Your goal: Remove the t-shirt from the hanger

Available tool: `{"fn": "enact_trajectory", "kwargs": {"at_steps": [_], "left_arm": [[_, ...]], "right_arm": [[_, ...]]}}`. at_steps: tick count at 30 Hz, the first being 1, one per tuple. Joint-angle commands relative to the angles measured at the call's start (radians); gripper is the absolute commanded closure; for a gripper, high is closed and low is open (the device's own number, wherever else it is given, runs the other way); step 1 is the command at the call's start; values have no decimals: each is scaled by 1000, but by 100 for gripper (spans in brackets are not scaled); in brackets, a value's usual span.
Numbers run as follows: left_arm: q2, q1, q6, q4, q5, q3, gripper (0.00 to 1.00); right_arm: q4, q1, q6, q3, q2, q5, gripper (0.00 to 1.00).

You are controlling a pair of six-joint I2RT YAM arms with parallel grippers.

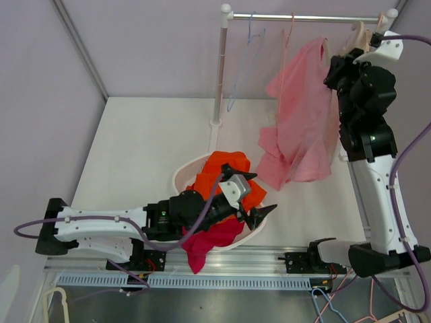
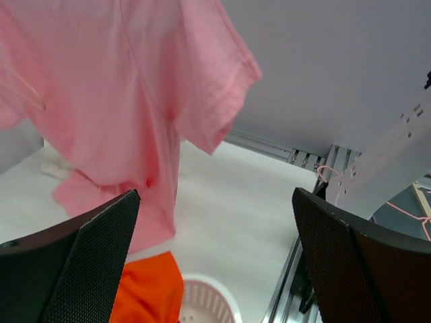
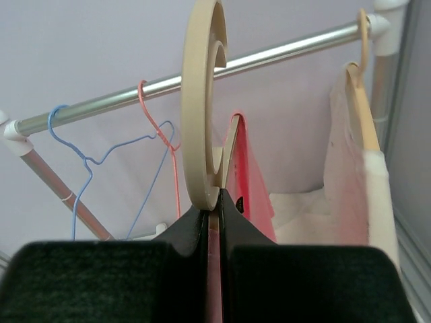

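Starting nearest you, your left tool (image 1: 253, 196) hangs over the basket (image 1: 180, 173) of clothes, jaws spread wide with nothing between them. Just beyond, the pink t-shirt (image 1: 300, 114) drapes from the beige hanger (image 3: 200, 134), its hem low toward the desk (image 1: 148, 148). Your right tool (image 3: 214, 202) is pinched tight on the hanger's neck below the hook, near the rail (image 3: 283, 50). Brace the hanger there. Bring the left tool to a loose lower fold and close firmly, then pull down and away.
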Motion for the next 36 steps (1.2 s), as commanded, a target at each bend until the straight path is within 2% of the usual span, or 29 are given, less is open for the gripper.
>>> {"fn": "enact_trajectory", "kwargs": {"at_steps": [1,3,5,11,17,21,24,29,32,33,34,35,36], "left_arm": [[76,-53,90,123,-48,82,1],[123,-87,118,257,-51,73,1],[169,-98,146,359,-44,50,1],[315,-95,192,485,-71,132,0],[429,-5,103,406,-108,272,0],[459,26,152,419,-186,315,1],[460,25,199,467,-258,300,0],[418,23,199,559,-291,226,1],[415,25,198,559,-274,205,0],[430,25,199,544,-259,218,10],[438,28,199,487,-208,244,31],[447,28,195,463,-197,257,81],[461,31,187,443,-183,278,98]], "right_arm": [[21,43,64,-72,-47,147,100],[-15,50,91,-98,-76,205,100],[-10,50,108,-144,-119,198,100],[-59,52,142,-140,-151,126,100],[-88,58,164,-134,-176,81,100],[-99,63,165,-129,-184,72,100],[-104,63,158,-118,-177,75,100],[-95,63,153,-117,-167,70,100],[-105,64,150,-97,-153,70,100],[-107,64,153,-92,-150,66,100],[-107,63,154,-91,-150,63,100],[-105,64,154,-91,-150,58,100],[-104,64,154,-88,-147,57,100]]}}
